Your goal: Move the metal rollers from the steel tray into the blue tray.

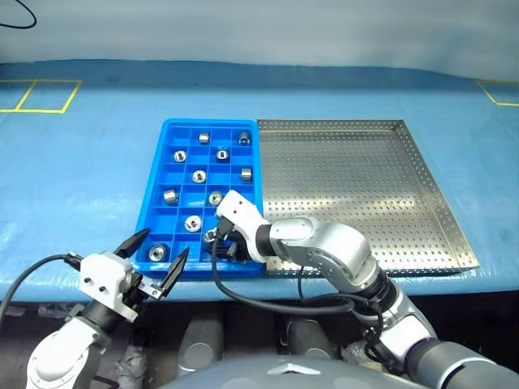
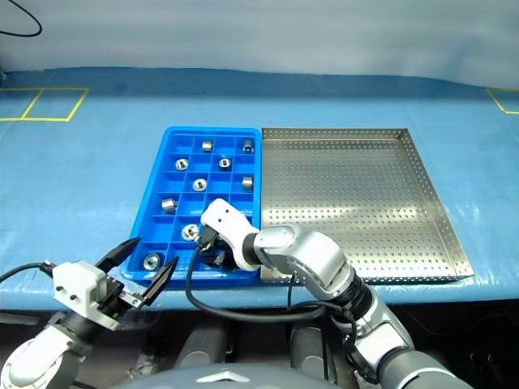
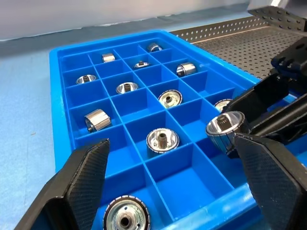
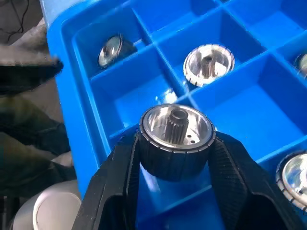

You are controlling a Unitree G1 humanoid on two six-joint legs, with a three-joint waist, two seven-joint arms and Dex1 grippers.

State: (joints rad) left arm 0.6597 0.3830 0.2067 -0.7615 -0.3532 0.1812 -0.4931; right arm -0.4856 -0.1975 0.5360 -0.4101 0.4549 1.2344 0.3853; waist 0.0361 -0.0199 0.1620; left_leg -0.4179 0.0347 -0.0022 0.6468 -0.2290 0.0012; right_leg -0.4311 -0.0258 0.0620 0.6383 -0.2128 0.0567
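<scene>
Blue tray (image 1: pixel 154 212), one, on tabletop (image 1: pixel 81 178), touching steel tray (image 1: pixel 422 174) at its 3 o'clock side.

Rollers: at least ten loose in tray compartments, e.g. (image 1: pixel 198 175); one held roller (image 4: pixel 175 139).

Right hand (image 4: pixel 175 165): clenched on held roller, over tray's 5 o'clock corner.

Left hand (image 1: pixel 154 255): spread wide, empty, at 6 o'clock edge.

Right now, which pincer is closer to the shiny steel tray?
Right. The right pincer holds a roller over the blue tray, beside the steel tray. The open left pincer hangs at the blue tray's near corner.
</scene>
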